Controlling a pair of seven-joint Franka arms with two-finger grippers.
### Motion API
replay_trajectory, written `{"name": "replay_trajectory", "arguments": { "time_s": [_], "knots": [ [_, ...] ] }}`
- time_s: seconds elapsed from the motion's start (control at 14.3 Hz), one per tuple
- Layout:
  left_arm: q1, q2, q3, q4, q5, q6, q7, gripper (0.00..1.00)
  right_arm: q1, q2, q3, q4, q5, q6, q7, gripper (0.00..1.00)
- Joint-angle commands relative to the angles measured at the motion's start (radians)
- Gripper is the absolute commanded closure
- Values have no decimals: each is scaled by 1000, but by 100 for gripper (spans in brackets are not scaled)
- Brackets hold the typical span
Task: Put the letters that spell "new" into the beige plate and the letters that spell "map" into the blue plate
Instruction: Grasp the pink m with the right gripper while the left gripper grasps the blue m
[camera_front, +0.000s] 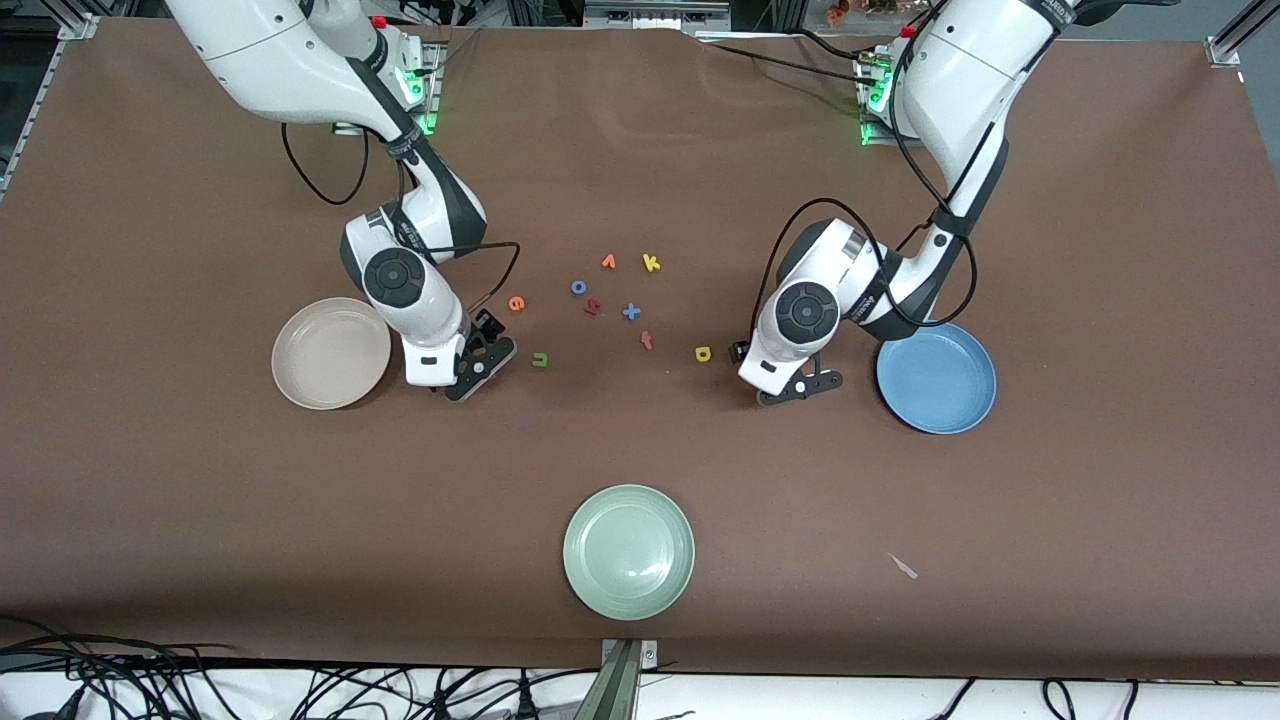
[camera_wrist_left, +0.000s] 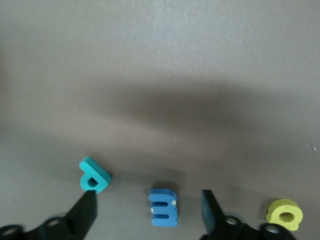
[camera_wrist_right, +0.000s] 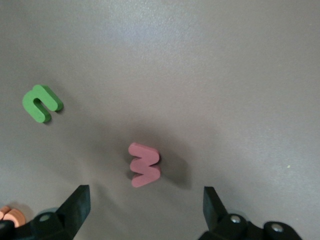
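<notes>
The brown table (camera_front: 640, 150) carries the glossy, shallow beige plate (camera_front: 331, 352) at nine o'clock of the letter cluster and the matching blue plate (camera_front: 936, 377) at three, both empty. Beside the beige plate, the right gripper (camera_wrist_right: 145, 207) hangs spread wide over the pink foam w (camera_wrist_right: 144, 164), which lies flat, centred between the fingers, long axis across their line; the green n (camera_wrist_right: 42, 103) sits toward ten o'clock. By the blue plate, the left gripper (camera_wrist_left: 149, 210), unclenched and holding nothing, straddles the blue m (camera_wrist_left: 163, 207); teal p (camera_wrist_left: 94, 174) and yellow a (camera_wrist_left: 285, 214) flank it.
</notes>
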Motion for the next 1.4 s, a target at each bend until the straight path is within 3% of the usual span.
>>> {"name": "replay_trajectory", "arguments": {
  "time_s": [0.0,0.35,0.49,0.56,0.63,0.7,0.77,0.98,1.05,1.33],
  "knots": [
    [3,-25,-12,-38,-24,22,-5,28,1,20,5,34,1,-28,-12,0],
    [3,-7,-17,-42,-24,43,-5,34,5,46,7,57,1,-28,-10,1],
    [3,-6,-17,-68,-24,89,-5,53,8,48,7,60,1,-30,-12,6],
    [3,-5,-17,-69,-24,91,-7,60,11,51,7,62,1,-30,-12,17],
    [3,-5,-17,-69,-24,91,-7,68,11,52,7,62,0,-28,-10,35],
    [3,-5,-19,-69,-24,91,-7,78,13,55,7,62,0,-28,-9,39],
    [4,-7,-19,-69,-24,89,-5,81,13,58,7,62,0,-28,-7,45],
    [6,-21,-19,-61,-23,72,2,88,13,58,14,62,1,-30,-2,91],
    [6,-28,-19,-55,-16,57,5,98,11,58,18,62,1,-30,17,100],
    [18,-84,-17,-46,-13,40,5,100,11,57,19,67,1,-31,31,100]
  ]
}}
